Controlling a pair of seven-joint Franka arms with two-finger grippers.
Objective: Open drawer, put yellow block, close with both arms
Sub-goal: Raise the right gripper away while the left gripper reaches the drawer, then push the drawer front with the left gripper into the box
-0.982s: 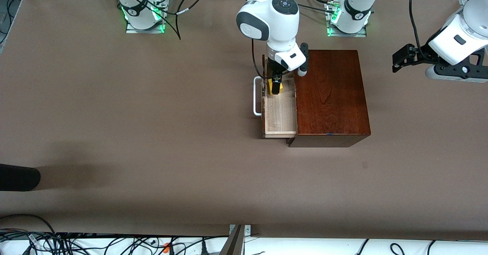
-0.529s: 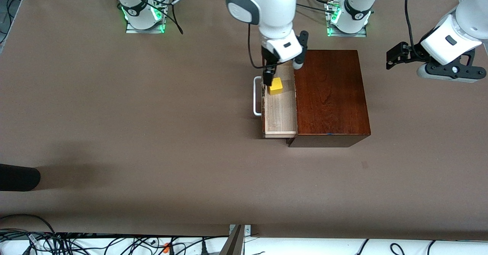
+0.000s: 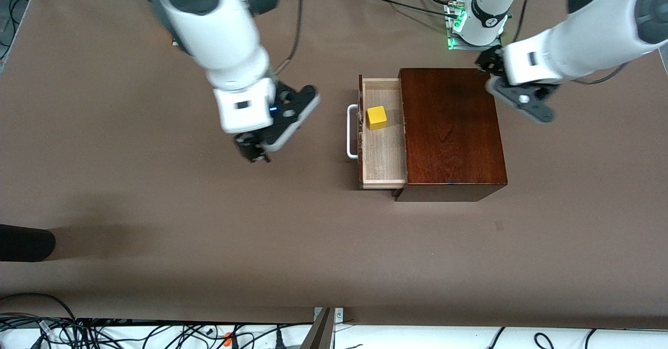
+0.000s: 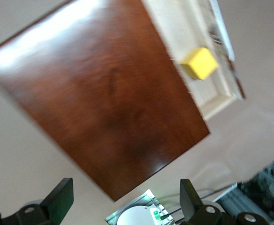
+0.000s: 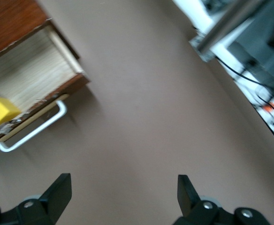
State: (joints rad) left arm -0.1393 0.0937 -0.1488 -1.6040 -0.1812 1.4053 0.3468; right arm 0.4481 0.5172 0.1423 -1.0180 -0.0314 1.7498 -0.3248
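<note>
We see small bright yellow cube (image 3: 376, 117) in open pale-wood drawer (image 3: 383, 153), frame centre | right gripper (image 3: 252, 152) and left gripper (image 3: 493, 67) both spread, empty | risk: uneven 2-arm push jams drawer.

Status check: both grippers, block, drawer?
Right gripper open, over bare table. Left gripper open, over the box's end. Yellow block in open drawer, untouched. Handle unobstructed.
</note>
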